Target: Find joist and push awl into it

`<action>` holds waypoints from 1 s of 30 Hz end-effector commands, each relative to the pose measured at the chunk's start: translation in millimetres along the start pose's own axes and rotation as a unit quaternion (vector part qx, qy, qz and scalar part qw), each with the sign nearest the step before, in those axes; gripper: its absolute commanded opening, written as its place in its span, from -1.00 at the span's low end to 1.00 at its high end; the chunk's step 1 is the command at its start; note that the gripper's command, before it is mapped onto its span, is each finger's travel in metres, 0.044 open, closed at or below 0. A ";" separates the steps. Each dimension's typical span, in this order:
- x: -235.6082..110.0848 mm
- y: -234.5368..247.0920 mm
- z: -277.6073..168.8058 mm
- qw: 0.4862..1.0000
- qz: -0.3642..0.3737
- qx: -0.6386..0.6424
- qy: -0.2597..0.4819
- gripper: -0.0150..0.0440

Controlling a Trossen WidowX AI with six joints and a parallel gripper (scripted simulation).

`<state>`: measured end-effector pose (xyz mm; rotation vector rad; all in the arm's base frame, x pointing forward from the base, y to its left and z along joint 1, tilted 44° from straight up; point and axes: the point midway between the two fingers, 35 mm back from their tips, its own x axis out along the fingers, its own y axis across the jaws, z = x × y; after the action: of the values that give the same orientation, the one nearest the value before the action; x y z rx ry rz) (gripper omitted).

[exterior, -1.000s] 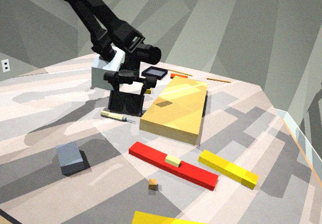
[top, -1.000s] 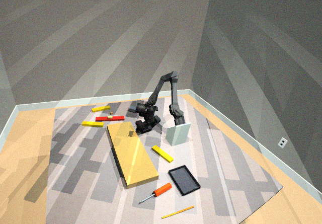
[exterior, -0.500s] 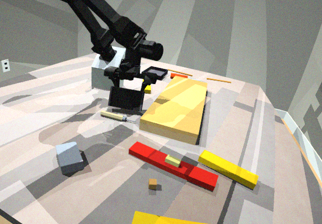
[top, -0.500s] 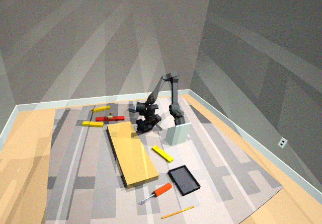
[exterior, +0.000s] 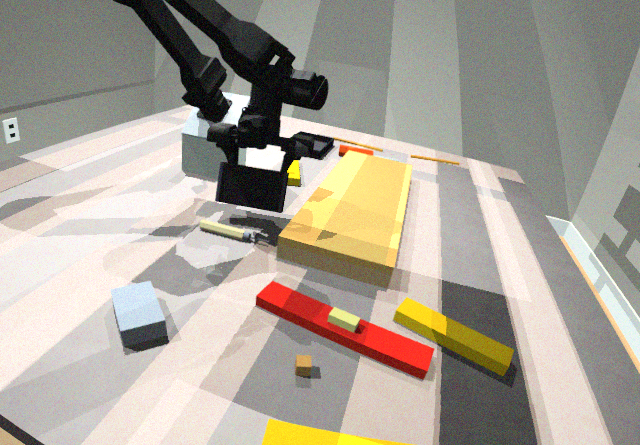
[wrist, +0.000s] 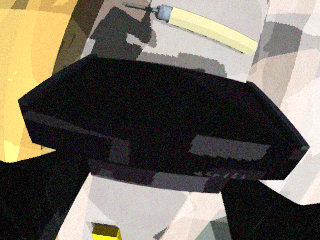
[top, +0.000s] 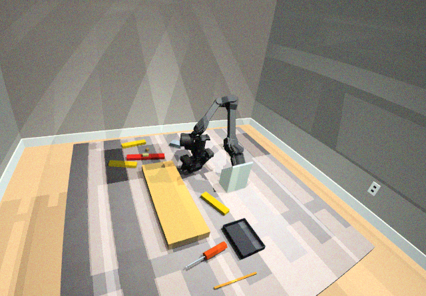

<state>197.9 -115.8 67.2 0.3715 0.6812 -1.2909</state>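
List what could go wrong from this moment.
1. The gripper holds the wide black stud finder only by its top edge, lifted above the mat; it may tilt or slip in transit.
2. The awl lies just below the stud finder; lowering again could knock it.
3. The floor panel sits close beside; a low swing towards it could catch its edge.

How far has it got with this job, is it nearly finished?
Only just started. Done: the gripper has closed on the black stud finder and holds it just off the floor beside the yellow floor panel. In hand: carrying it to the panel to scan. Left: finding the joist, dropping the finder in the tray, then picking up the awl and making the hole.
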 end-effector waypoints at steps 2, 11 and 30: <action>-7.9 2.2 4.6 1.000 0.005 0.007 -0.005 -0.49; -19.1 0.9 6.1 1.000 0.005 0.007 -0.006 -0.49; -23.1 -1.2 7.4 1.000 0.000 0.002 0.030 -0.49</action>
<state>193.2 -103.1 85.4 0.4032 0.7177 -1.2922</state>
